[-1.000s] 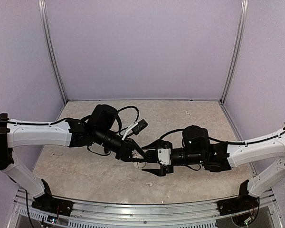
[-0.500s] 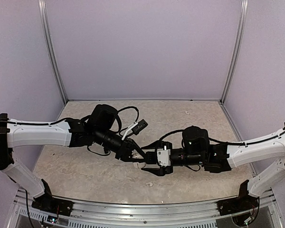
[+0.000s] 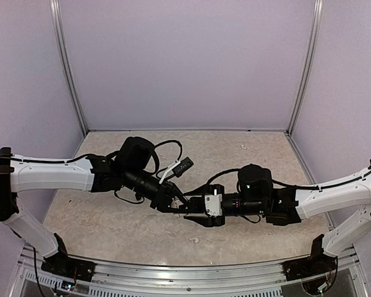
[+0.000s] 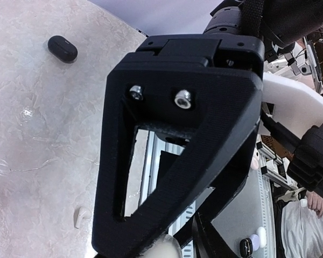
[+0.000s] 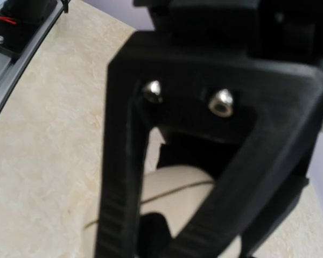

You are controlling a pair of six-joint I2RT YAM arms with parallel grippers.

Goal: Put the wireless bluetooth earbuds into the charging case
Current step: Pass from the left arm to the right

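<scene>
The charging case (image 5: pixel 177 193) is a cream-white pebble with a thin seam, and it looks closed. It sits between the fingers of my right gripper (image 5: pixel 161 242), which press on both its sides. In the left wrist view one rounded end of the case (image 4: pixel 169 248) shows at the tips of my left gripper (image 4: pixel 177 242); whether those fingers still hold it is hidden. From above, the left gripper (image 3: pixel 180 205) and right gripper (image 3: pixel 189 214) meet tip to tip above mid-table. A small white stemmed earbud (image 4: pixel 81 216) lies loose on the table, also visible from above (image 3: pixel 194 240).
A black pebble-shaped case (image 4: pixel 63 48) lies on the marbled table, away from both grippers. The metal rail (image 3: pixel 185 272) runs along the near edge. Pale lavender walls (image 3: pixel 185 62) enclose the back and sides.
The right gripper's fingers have drawn in around the case. The two grippers sit about as close together as before. The left fingers have eased apart slightly. The earbud on the table has not moved.
</scene>
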